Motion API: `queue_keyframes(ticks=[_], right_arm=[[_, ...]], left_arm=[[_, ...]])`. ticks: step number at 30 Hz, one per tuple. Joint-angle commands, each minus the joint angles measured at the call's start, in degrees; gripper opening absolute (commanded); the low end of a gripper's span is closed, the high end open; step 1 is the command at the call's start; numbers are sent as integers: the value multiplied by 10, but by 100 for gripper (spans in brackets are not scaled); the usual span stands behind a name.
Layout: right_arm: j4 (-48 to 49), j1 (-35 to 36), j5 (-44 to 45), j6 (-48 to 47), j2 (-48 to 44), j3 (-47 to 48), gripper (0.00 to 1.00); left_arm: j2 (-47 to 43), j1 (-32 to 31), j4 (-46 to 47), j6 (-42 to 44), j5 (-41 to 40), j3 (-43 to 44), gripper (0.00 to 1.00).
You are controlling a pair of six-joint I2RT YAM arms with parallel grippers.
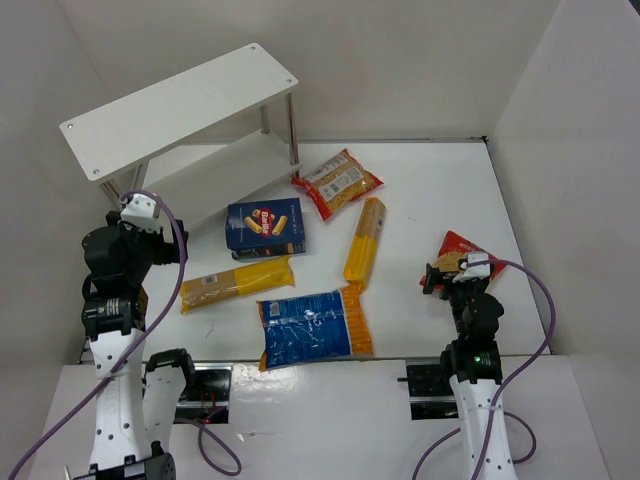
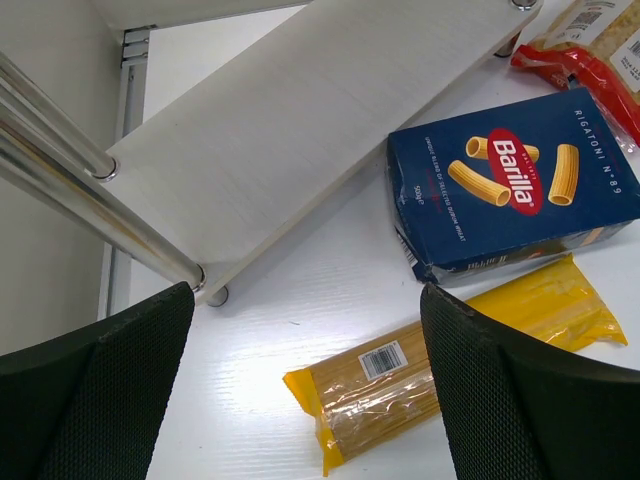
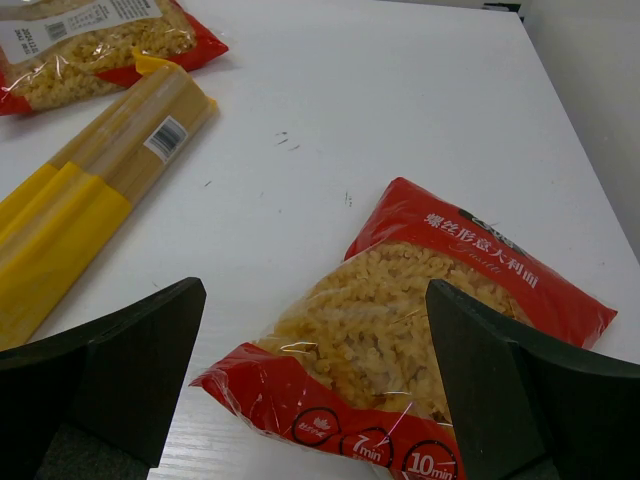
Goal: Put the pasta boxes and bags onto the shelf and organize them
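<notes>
Under my right gripper [image 3: 314,350], wide open and holding nothing, lies a red-edged bag [image 3: 430,310], a bit to the right. My left gripper [image 2: 305,390], also wide open and empty, hangs nearer the shelf [image 1: 180,105].

Shelf [image 2: 300,130] boards are finished matt white with a faint grain; posts [image 2: 90,215] are polished metal. Box [image 2: 510,190] is printed matt card. Red bag [image 3: 420,340] and yellow pack [image 2: 440,350] are wrapped in glossy, crinkled film. Table [image 3: 400,100] is smooth, lightly scuffed. Left hand [image 2: 305,300] pads [image 2: 520,400] are black, finely dimpled.
</notes>
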Motion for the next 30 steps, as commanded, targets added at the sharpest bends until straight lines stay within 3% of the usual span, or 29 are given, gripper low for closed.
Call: queue_keyframes(ticks=[1, 12, 15, 19, 21, 22, 30], right_arm=[[23, 1, -1, 7, -45, -25, 100], [23, 1, -1, 7, -45, -25, 100], [23, 1, -56, -36, -45, 5, 100], [118, 1, -29, -11, -45, 103, 100], [118, 1, 29, 38, -45, 164, 100], [118, 1, 4, 29, -45, 184, 100], [-71, -28, -150, 24, 152, 435, 100]], left_arm=[[4, -2, 13, 3, 0, 6, 99], [9, -2, 18, 3, 0, 6, 99], [15, -2, 18, 3, 5, 6, 99], [26, -2, 6, 8, 15, 12, 99], [32, -2, 5, 14, 21, 12, 99], [32, -2, -1, 14, 21, 12, 99], [78, -9, -42, 53, 60, 33, 99]])
